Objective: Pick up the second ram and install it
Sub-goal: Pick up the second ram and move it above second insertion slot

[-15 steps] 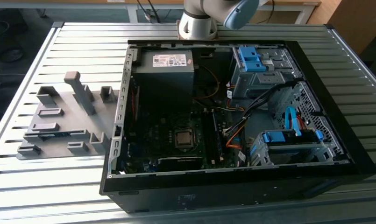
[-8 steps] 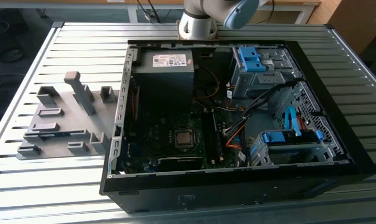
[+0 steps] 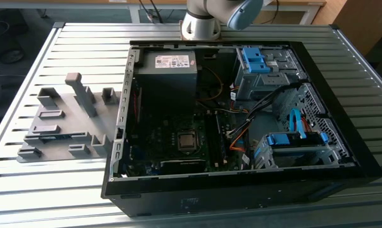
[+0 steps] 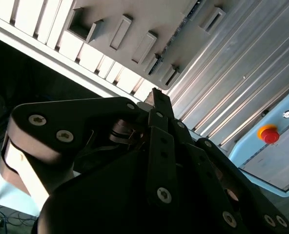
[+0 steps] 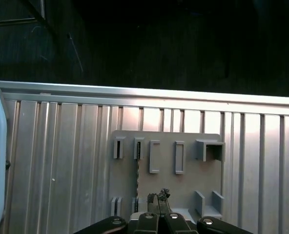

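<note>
In both wrist views, jaws together; second ram [image 5: 136, 173] in grey holder [image 5: 186, 187]; exterior view: open case [image 3: 241, 194].

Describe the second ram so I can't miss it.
On the slatted metal table, at the exterior view's left of the open PC case, sits a grey holder plate. The second ram stands on edge between two of its blocks: a thin dark blue-green strip, the only thing there not grey.

arm [image 3: 200, 21]: silver tube, pale-blue joint cap [image 3: 245, 13] | claw [image 4: 156, 100]: black links, silver screws [image 4: 164, 195]
</note>
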Tool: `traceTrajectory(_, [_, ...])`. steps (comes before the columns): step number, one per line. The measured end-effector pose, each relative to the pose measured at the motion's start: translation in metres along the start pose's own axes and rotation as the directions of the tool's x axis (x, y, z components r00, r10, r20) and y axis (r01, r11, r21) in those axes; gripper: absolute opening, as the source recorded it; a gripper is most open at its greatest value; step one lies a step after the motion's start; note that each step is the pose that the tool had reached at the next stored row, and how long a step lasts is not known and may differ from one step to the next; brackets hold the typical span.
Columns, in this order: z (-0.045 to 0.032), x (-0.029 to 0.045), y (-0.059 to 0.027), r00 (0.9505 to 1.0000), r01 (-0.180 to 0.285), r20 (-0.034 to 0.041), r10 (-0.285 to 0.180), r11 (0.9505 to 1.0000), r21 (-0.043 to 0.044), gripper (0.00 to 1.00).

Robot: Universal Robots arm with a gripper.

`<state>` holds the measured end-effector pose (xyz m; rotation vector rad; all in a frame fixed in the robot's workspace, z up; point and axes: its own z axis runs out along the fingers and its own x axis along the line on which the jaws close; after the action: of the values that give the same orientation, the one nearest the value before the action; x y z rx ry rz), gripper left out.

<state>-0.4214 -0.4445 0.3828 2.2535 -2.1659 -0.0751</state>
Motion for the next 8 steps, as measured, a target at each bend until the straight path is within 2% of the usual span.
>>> traceTrajectory(4, [0.0032, 0.0001, -0.0001, 0.9999, -0.013, 0.0008, 0.013, 0.9999, 0.0013, 0.11])
traceTrajectory(5, [0.0042, 0.0001, -0.0001, 0.9998, -0.020, 0.0010, 0.020, 0.9998, 0.0017, 0.17])
traceTrajectory(8, [0.0068, 0.0002, -0.0002, 0.9988, -0.049, 0.0023, 0.049, 0.9988, 0.0024, 0.17])
